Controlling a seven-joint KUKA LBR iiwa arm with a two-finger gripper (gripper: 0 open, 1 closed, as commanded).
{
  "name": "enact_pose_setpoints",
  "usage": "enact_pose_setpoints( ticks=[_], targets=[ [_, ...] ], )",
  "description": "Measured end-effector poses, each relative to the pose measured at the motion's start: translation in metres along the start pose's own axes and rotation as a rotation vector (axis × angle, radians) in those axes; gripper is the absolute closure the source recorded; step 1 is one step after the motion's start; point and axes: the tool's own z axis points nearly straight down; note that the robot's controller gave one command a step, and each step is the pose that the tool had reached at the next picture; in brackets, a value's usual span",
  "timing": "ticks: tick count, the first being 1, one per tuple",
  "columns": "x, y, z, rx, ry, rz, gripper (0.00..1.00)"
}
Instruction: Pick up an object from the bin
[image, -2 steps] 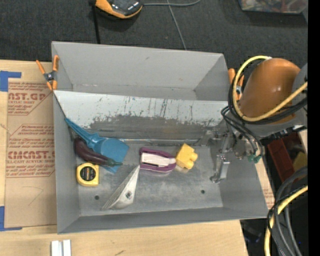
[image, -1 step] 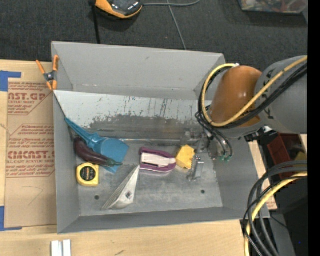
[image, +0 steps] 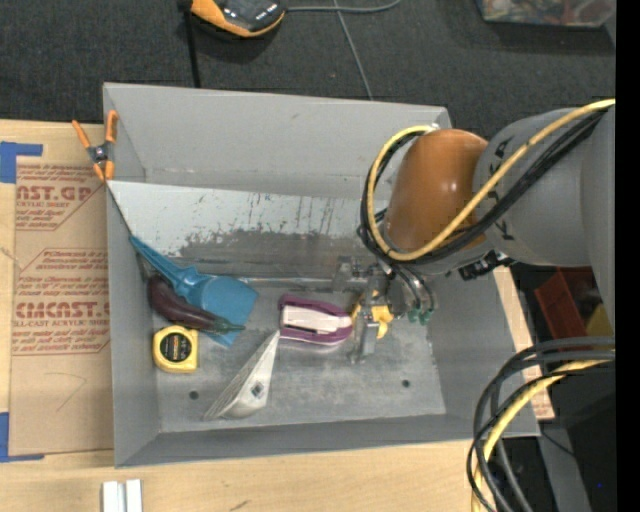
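Observation:
My gripper (image: 359, 308) is low in the bin, right of the middle, under the orange wrist cover. It is open, with one finger toward the back wall and one toward the front. A purple and white flat object (image: 314, 323) lies on the floor just left of it, its right end reaching in between the fingers. A clear triangular piece (image: 250, 380) rests in front and to the left of that object.
At the bin's left lies a blue scoop-like tool (image: 205, 290) with a dark purple eggplant (image: 180, 305) across it. A yellow tape measure (image: 175, 349) sits in front of them. The arm and its yellow cables cover the bin's right side.

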Motion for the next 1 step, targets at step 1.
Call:
enact_pose_setpoints(
  ticks=[1],
  targets=[
    [-0.0055,0.0062,0.0021,-0.001,-0.01,0.018,0.0]
  ],
)
